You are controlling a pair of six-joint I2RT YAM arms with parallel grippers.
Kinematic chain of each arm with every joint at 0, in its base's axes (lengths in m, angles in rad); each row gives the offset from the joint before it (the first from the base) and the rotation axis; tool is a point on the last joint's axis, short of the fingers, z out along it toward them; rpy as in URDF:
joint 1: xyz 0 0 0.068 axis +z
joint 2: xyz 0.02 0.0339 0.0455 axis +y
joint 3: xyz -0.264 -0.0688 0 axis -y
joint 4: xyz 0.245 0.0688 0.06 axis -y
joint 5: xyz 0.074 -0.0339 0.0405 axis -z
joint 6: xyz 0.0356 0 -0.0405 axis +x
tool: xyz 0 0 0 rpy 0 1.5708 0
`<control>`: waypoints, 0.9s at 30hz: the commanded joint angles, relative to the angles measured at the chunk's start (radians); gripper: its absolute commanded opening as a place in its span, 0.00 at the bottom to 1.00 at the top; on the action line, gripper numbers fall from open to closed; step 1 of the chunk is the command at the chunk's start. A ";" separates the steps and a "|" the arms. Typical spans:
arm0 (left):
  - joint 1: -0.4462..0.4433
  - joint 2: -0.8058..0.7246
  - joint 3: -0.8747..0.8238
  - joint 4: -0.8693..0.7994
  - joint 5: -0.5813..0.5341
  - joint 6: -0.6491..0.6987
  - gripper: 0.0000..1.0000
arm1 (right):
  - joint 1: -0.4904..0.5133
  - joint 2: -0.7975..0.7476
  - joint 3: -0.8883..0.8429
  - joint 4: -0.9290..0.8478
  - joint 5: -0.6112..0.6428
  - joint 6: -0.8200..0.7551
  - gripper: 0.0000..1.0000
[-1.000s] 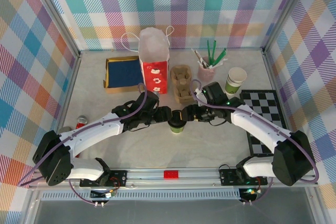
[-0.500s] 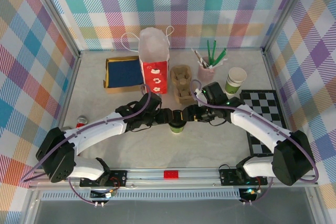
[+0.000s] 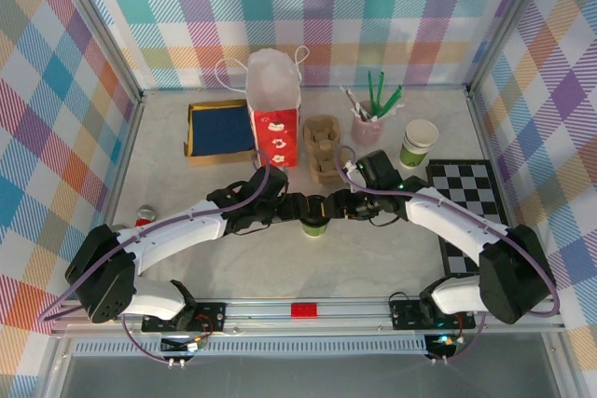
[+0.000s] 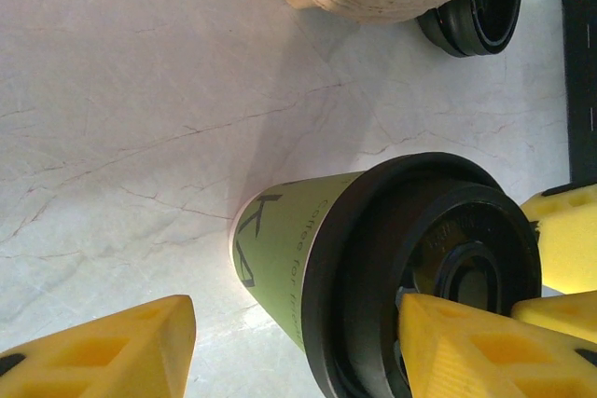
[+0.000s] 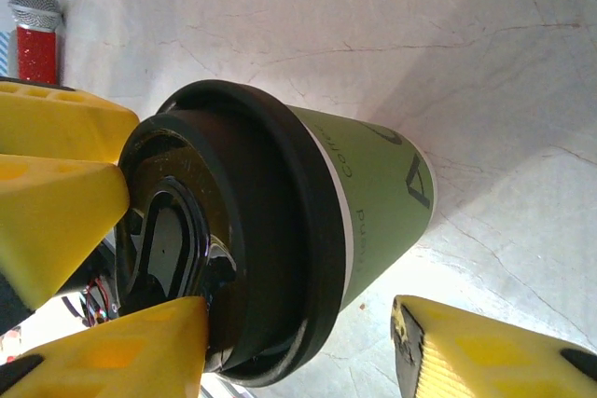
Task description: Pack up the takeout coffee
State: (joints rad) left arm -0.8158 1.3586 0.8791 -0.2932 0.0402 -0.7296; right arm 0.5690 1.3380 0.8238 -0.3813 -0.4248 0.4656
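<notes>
Grasp stage: coffee (image 3: pixel 314 222) stands upright mid-table, straddled by the left gripper (image 4: pixel 289 347) and right gripper (image 5: pixel 298 351), both part-open, neither clamped. Next, one should close on it and lift toward the bag (image 3: pixel 273 114).

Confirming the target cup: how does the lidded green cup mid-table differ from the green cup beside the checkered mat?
The takeout coffee wears a black lid; the lidless cup shows an open cream rim. The takeout coffee stands mid-table; the lidless cup stands at the back right. Both have green bodies and stand upright.
</notes>
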 commanded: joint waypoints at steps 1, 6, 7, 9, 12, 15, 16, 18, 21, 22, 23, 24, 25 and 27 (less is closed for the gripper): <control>-0.011 0.028 -0.041 -0.012 -0.017 -0.011 0.59 | 0.001 0.030 -0.071 -0.044 0.095 0.008 0.53; -0.011 0.027 -0.069 0.006 -0.021 -0.030 0.58 | -0.021 0.033 -0.158 0.012 0.100 0.023 0.50; -0.011 0.028 -0.070 0.007 -0.020 -0.031 0.58 | -0.021 0.042 -0.173 0.026 0.097 0.027 0.50; -0.010 0.030 -0.071 0.006 -0.020 -0.030 0.58 | -0.021 0.062 -0.192 0.053 0.091 0.033 0.49; -0.010 0.030 -0.075 0.006 -0.020 -0.031 0.58 | -0.021 0.097 -0.219 0.101 0.086 0.042 0.49; -0.010 0.031 -0.083 0.006 -0.023 -0.033 0.58 | -0.021 0.126 -0.231 0.121 0.086 0.045 0.48; -0.010 0.031 -0.086 0.006 -0.022 -0.035 0.58 | -0.021 0.131 -0.235 0.128 0.089 0.048 0.47; -0.010 0.030 -0.098 0.040 -0.018 -0.041 0.58 | -0.021 0.137 -0.239 0.131 0.099 0.048 0.47; -0.011 0.027 -0.116 0.059 -0.010 -0.052 0.58 | -0.021 0.137 -0.237 0.121 0.101 0.046 0.47; -0.011 0.025 -0.122 0.069 -0.003 -0.054 0.58 | -0.021 0.131 -0.234 0.119 0.100 0.044 0.46; -0.010 0.025 -0.125 0.079 0.004 -0.057 0.58 | -0.021 0.124 -0.230 0.112 0.100 0.042 0.46; -0.010 0.025 -0.130 0.094 0.013 -0.059 0.58 | -0.021 0.113 -0.224 0.100 0.101 0.040 0.46; -0.010 0.025 -0.132 0.108 0.024 -0.063 0.58 | -0.021 0.100 -0.216 0.089 0.104 0.038 0.47; -0.011 0.027 -0.134 0.136 0.044 -0.069 0.57 | -0.021 0.075 -0.194 0.063 0.107 0.029 0.47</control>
State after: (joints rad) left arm -0.8154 1.3464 0.7898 -0.1223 0.0162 -0.7937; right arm 0.5400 1.3533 0.6815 -0.0956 -0.5423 0.5316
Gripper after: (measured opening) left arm 0.576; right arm 0.468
